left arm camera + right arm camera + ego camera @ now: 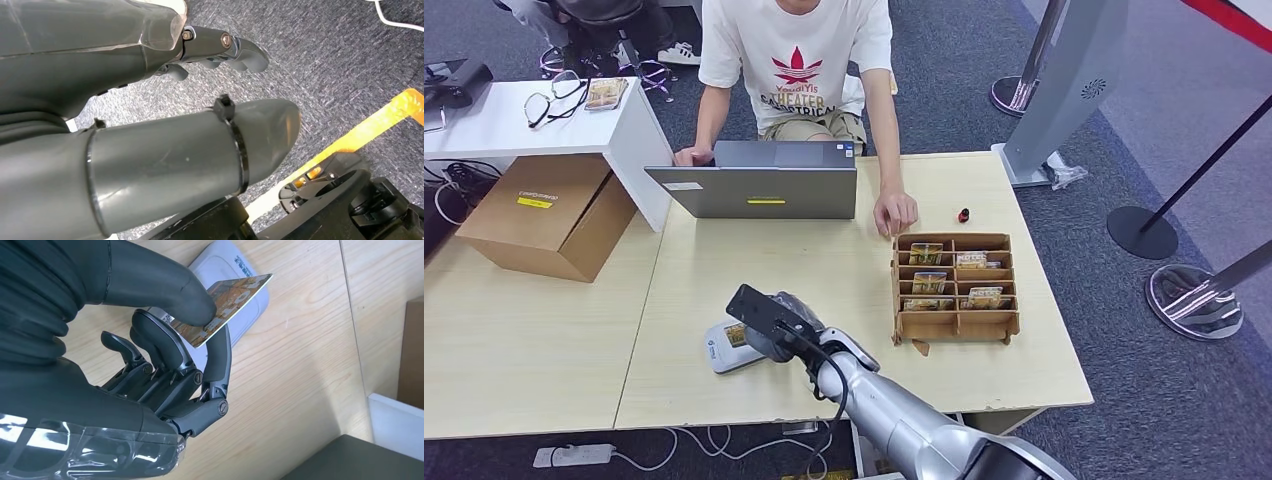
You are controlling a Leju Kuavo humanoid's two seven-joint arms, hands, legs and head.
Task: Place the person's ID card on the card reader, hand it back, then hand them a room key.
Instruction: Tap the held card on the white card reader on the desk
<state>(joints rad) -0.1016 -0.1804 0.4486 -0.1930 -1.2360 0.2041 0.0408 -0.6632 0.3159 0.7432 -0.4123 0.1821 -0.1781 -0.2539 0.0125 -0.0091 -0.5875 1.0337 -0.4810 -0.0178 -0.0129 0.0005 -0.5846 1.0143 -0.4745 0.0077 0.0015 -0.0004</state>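
Note:
My right hand (784,325) pinches the person's ID card (227,302) between thumb and a finger, just above the white card reader (240,270). In the head view the reader (722,352) lies near the table's front edge, with the card (736,335) over it. I cannot tell whether the card touches the reader. A wooden rack (954,322) to the right holds several room key cards (928,253). The person (799,70) sits across the table with one hand (894,212) resting near the rack. My left hand (175,160) hangs over the carpet, holding nothing, fingers apart from the thumb.
A grey laptop (759,185) stands at the table's far side before the person. A small red and black object (964,215) lies beside the rack. A cardboard box (544,215) and a white side table (494,125) with glasses are at the left. Barrier posts (1142,232) stand at the right.

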